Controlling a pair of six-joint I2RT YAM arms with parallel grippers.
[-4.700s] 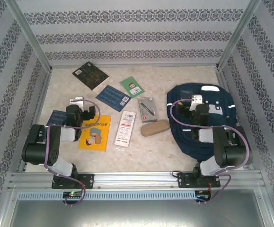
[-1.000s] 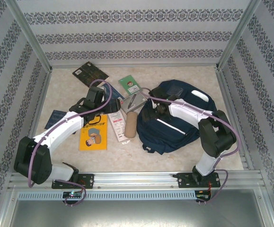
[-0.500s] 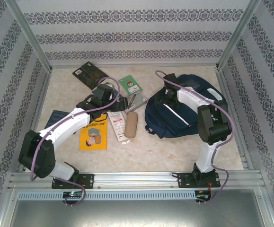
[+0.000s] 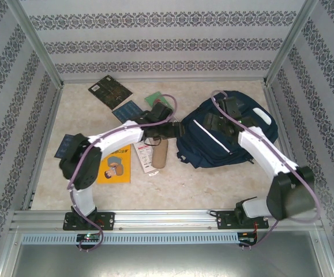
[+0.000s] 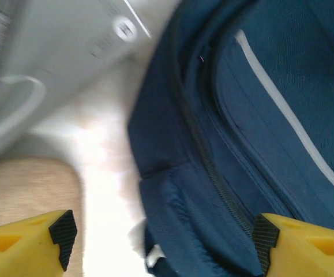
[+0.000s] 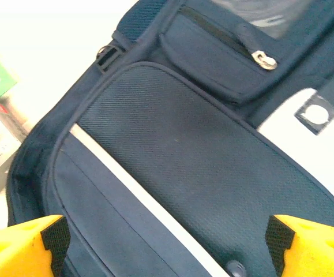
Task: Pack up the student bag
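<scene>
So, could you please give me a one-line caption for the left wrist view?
Open left end effector over the zipper edge of the navy-blue fabric backpack.

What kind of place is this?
Probably a robot test booth: patterned wall panels in a metal frame enclose the tabletop, and the left arm and right arm are bolted at its near edge.

You are looking at a large navy-blue fabric backpack [image 4: 224,144] that is showing a thin white stripe and grey-white patches. The left gripper [image 5: 164,242] is showing yellow fingers [image 5: 17,239] with black pads [image 5: 62,231]. A tan oblong case [image 4: 160,153] is lying on the pale, marbled beige table [image 4: 213,184]. A flat yellow booklet [image 4: 116,164] is carrying what may be a cartoon face.
</scene>
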